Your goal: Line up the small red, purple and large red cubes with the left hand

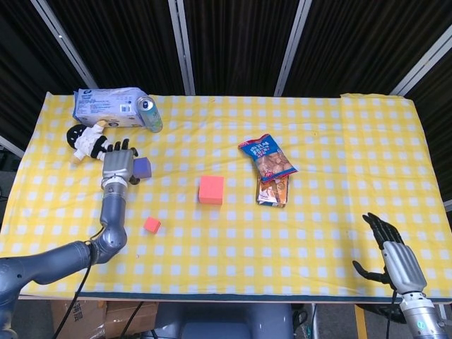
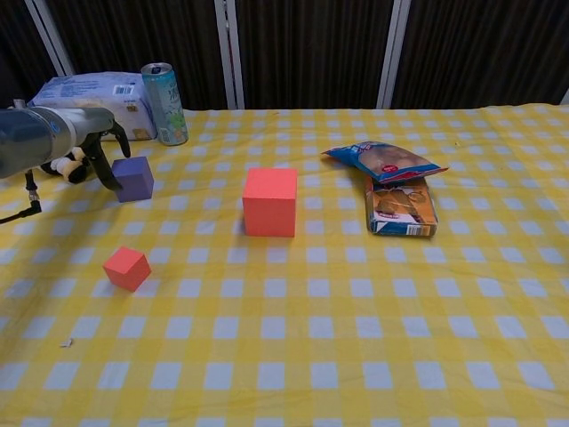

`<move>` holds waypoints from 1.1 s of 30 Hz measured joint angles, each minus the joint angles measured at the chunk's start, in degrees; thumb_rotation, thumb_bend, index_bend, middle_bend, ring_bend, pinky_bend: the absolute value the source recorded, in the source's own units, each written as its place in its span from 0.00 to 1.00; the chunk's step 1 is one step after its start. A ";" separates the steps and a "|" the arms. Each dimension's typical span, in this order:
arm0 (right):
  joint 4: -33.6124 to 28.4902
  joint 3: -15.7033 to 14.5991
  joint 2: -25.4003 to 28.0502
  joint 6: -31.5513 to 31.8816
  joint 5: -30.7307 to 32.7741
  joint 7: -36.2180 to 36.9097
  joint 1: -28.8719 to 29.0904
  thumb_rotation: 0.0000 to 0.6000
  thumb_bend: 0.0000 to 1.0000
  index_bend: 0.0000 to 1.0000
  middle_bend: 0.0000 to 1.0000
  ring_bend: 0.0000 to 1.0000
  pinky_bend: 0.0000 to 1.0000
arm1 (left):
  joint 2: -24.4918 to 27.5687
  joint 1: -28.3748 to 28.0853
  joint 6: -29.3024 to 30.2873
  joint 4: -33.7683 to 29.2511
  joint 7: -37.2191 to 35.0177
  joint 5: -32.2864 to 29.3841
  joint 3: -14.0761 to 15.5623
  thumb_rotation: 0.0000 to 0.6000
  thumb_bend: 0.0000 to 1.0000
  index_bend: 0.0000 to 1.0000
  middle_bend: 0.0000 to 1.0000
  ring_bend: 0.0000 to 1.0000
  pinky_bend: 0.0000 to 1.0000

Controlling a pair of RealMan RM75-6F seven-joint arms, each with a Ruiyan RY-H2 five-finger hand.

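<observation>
- The right hand (image 1: 395, 256) is hanging at the near edge of the table (image 1: 339, 233), fingers spread and holding nothing, well apart from every cube.
- The small red cube (image 1: 152, 225) is sitting nearest on the yellow checked cloth, in front of the left hand's fingers and well apart from them.
- The large red cube (image 1: 211, 189) is standing to the right of those fingers, at mid-table.
- The left hand (image 1: 119, 165) is reaching beside the purple cube (image 1: 143, 167), its fingers (image 2: 105, 165) curving down just left of the cube; whether they are touching it, I cannot tell, and they are not closing around it.
- A snack bag (image 1: 268, 157) and box (image 1: 272, 191) are lying far right of the fingers.
- A plush toy (image 1: 86, 140), a can (image 1: 149, 114) and a tissue pack (image 1: 106, 106) are beyond the fingers at the far edge.
</observation>
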 measured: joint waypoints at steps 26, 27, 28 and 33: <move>0.32 -0.01 0.09 1.22 -0.61 0.79 -0.52 1.00 0.34 0.00 0.00 0.00 0.00 | 0.29 1.29 -0.38 -3.61 -3.04 5.06 0.69 1.00 0.43 0.40 0.00 0.00 0.00; 0.33 -0.01 0.08 1.26 -0.65 0.76 -0.53 1.00 0.34 0.00 0.00 0.00 0.00 | 1.01 1.63 -0.29 -5.35 -3.66 6.24 0.87 1.00 0.43 0.40 0.00 0.00 0.00; 0.34 -0.02 0.06 1.31 -0.70 0.75 -0.54 1.00 0.34 0.00 0.00 0.00 0.00 | 1.56 1.90 -0.23 -6.71 -4.16 7.15 1.01 1.00 0.43 0.40 0.00 0.00 0.00; 0.33 -0.05 0.01 1.43 -0.86 0.71 -0.58 1.00 0.34 0.00 0.00 0.00 0.00 | 4.50 3.28 -0.04 -14.15 -7.09 12.84 2.09 1.00 0.43 0.40 0.00 0.00 0.00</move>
